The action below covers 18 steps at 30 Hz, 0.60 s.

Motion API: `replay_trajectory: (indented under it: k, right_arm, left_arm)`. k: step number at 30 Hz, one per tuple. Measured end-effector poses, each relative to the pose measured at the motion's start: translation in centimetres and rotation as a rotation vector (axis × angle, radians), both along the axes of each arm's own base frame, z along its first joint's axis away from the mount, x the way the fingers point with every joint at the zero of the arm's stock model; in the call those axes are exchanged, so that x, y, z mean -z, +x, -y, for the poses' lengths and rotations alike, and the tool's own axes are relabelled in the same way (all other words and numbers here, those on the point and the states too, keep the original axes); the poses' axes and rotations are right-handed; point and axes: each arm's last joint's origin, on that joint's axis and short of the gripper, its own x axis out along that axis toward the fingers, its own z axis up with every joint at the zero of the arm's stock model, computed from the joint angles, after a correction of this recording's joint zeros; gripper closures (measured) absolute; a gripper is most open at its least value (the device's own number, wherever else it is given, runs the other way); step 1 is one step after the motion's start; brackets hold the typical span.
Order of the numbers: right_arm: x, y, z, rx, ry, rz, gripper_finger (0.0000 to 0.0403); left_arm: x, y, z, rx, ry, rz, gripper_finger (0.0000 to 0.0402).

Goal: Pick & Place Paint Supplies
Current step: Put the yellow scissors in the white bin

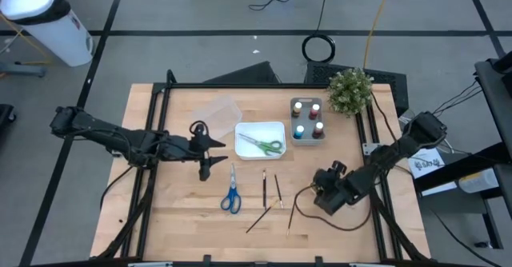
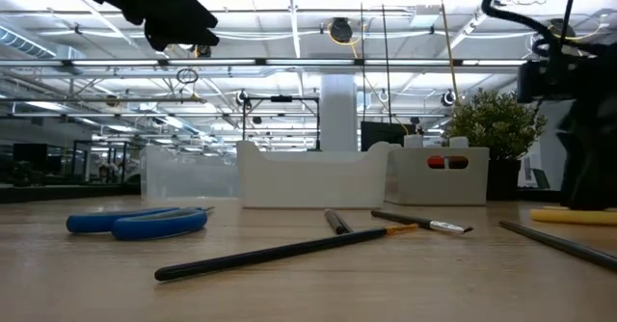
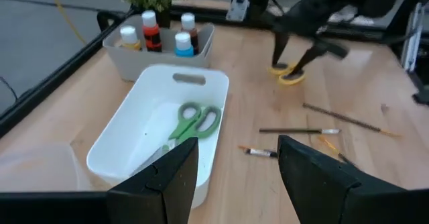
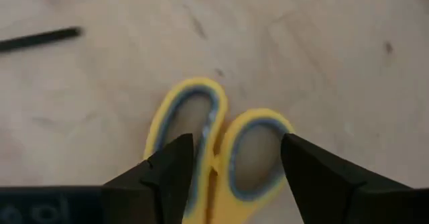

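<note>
— What lies closest to you?

— My right end effector (image 4: 231,177) hangs directly over the yellow scissors (image 4: 214,150) on the table (image 1: 176,219). My fingers are spread, one to each side of the two handle loops, not yet pressing on them. The scissors lie flat, and as I judge it their long axis runs back under my wrist, so the handles sit right between my fingers; a short drop and a squeeze across the loops is what the pick calls for.

— And the left arm?

— My left end effector (image 1: 206,157) hovers with its fingers apart and nothing between them, just beside the white tray (image 1: 278,127) that holds the green scissors (image 1: 264,145). The blue scissors (image 1: 232,195) lie near it, blades pointing towards the tray, so that arm is the nearer for those.

— Farther out?

— Thin brushes (image 1: 265,189) lie scattered between my two arms. Beyond the white tray, a smaller tray holds the paint pots (image 1: 307,120), with the potted plant (image 1: 350,91) just beside it at the table's far edge.
</note>
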Motion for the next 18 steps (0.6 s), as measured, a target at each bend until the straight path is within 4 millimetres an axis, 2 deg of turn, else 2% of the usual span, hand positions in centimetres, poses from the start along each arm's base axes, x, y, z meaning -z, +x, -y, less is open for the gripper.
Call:
replay_trajectory:
  k: [3, 8, 14, 18]
  right_arm:
    - [0.8, -0.1, 1.0, 0.029, -0.011, 0.006, 0.0202]
    - [1.5, 0.0, 1.5, -0.020, 0.055, -0.007, 0.0228]
    - [2.2, -0.3, 1.5, -0.066, 0.093, -0.034, 0.0296]
    - [3.0, -1.1, 2.2, -0.063, 0.096, -0.069, 0.0345]
  left_arm:
    - [-0.1, 0.0, 0.0, 0.001, 0.001, 0.008, 0.0188]
    - [-0.1, 0.0, 0.0, 0.001, 0.000, 0.009, 0.0188]
    - [-0.1, 0.0, 0.0, 0.001, 0.000, 0.007, 0.0188]
    - [-0.1, -0.1, 0.0, 0.001, 0.001, 0.006, 0.0188]
